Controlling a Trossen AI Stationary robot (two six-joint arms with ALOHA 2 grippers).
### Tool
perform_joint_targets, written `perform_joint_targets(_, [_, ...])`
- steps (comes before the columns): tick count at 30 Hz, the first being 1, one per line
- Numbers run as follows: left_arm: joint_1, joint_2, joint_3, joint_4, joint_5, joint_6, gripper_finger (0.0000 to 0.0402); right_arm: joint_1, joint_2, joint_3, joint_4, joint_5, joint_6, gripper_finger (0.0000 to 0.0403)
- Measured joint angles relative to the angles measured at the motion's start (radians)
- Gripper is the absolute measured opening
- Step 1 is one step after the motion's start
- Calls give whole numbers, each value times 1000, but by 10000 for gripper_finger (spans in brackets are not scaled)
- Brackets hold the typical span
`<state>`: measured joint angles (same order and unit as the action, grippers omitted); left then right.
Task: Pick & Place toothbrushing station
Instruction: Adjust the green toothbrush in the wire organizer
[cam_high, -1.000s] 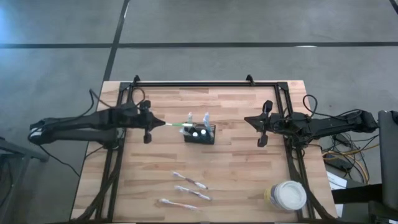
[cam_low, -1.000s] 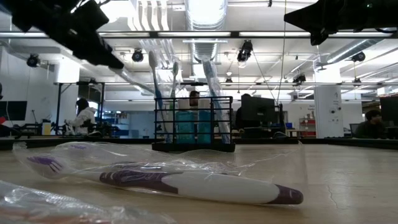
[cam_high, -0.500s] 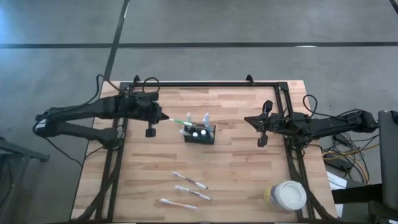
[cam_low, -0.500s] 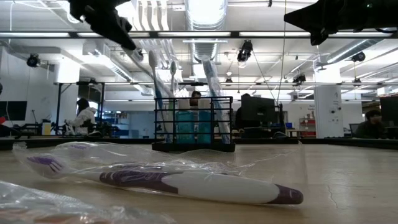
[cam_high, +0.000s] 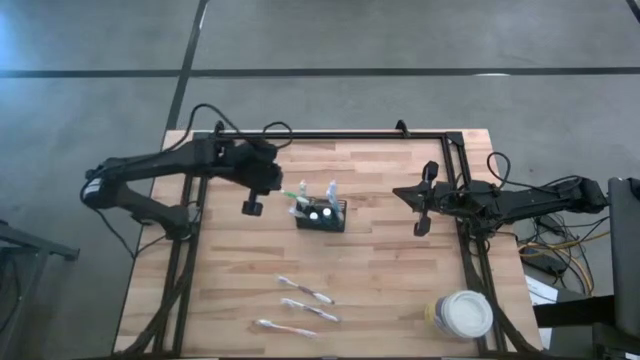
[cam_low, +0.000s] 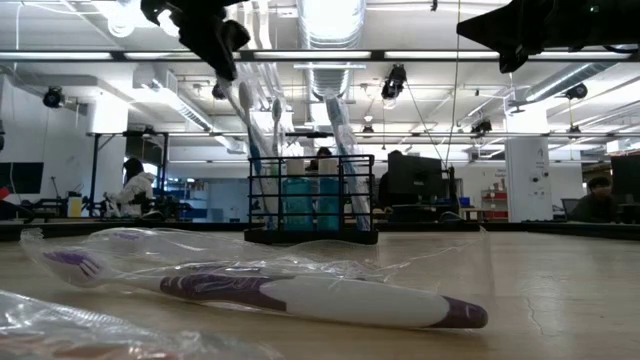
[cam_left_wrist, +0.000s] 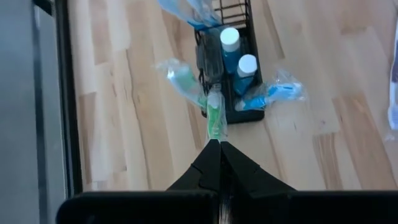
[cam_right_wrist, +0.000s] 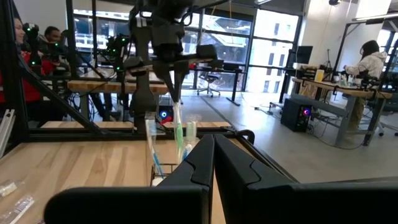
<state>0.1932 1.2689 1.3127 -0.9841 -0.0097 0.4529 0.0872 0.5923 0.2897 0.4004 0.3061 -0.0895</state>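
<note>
The black mesh caddy (cam_high: 321, 215) stands mid-table and holds two blue bottles with white caps (cam_left_wrist: 238, 51) and wrapped toothbrushes. My left gripper (cam_high: 283, 191) hangs just left of the caddy. It is shut on a green toothbrush in a clear wrapper (cam_left_wrist: 214, 118), which leans out of the caddy's left end. The low view shows that brush (cam_low: 247, 120) slanting up to the gripper (cam_low: 224, 62). My right gripper (cam_high: 399, 192) waits shut and empty above the table's right side. Its fingers (cam_right_wrist: 213, 152) meet in its wrist view. My left gripper pinches the green toothbrush's upper end (cam_left_wrist: 214, 133) between its two fingertips. The fingers slant down from the table's left side, and the brush runs on in line with them. The brush is tilted, and its lower end (cam_left_wrist: 207, 99) reaches the caddy's left end.
Three wrapped toothbrushes (cam_high: 305, 292) lie on the table near the front edge. One with a purple handle (cam_low: 300, 295) is close to the low camera. A round white tub (cam_high: 465, 313) stands at the front right. A black frame (cam_high: 330, 135) rims the table.
My left gripper has moved toward the table's right and up, closer to the caddy, and has tipped from a slant to pointing steeply down. It has stayed shut on the green toothbrush. The brush has swung from slanting to steeply tilted, with its lower end staying at the caddy.
</note>
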Motion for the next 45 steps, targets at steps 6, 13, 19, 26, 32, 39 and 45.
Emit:
perform_joint_targets(6, [-8,141,176,-131,0,50,3,0,0,0,0,0,0,8])
perform_joint_targets(13, [-27,297,342,-247,0,97,3,0,0,0,0,0,-8,8])
perform_joint_targets(19, [-48,383,391,-282,0,112,3,0,0,0,0,0,-15,8])
perform_joint_targets(26, [-64,432,392,-273,-2,121,3,0,0,0,-1,0,-15,8])
perform_joint_targets(32, [-65,454,388,-250,-3,125,3,0,0,0,-1,0,-15,8])
perform_joint_targets(39, [-65,457,385,-248,-3,130,3,0,0,0,-1,0,-16,8])
perform_joint_targets(45, [-65,457,377,-247,-3,134,17,0,0,0,-2,0,-16,8])
